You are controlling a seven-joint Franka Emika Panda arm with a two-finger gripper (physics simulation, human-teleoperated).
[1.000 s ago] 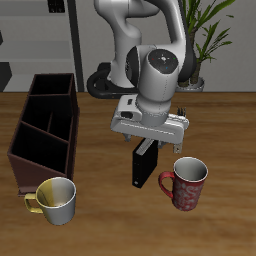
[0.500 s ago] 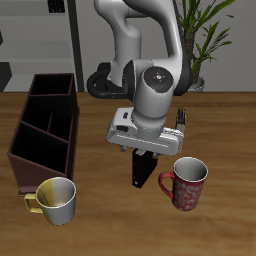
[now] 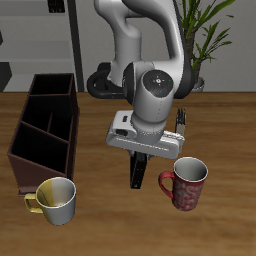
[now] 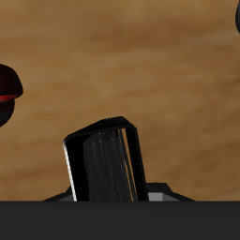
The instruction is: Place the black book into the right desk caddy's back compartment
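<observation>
My gripper is shut on the top of the black book, which stands upright below the fingers on the middle of the table. The wrist view shows the book close up, dark and glossy, on the wooden tabletop. The right desk caddy, a long dark brown open box with inner dividers, stands some way to the side of the book. Its back compartment is the end section farthest from the table's front edge. The gripper is apart from the caddy.
A red mug stands close beside the book, on the side away from the caddy; it also shows in the wrist view. A yellow-and-white mug stands at the caddy's near end. A potted plant is behind the table.
The gripper and the held book have shifted slightly towards the caddy and the wrist has turned a little. The mugs and the caddy have not moved.
</observation>
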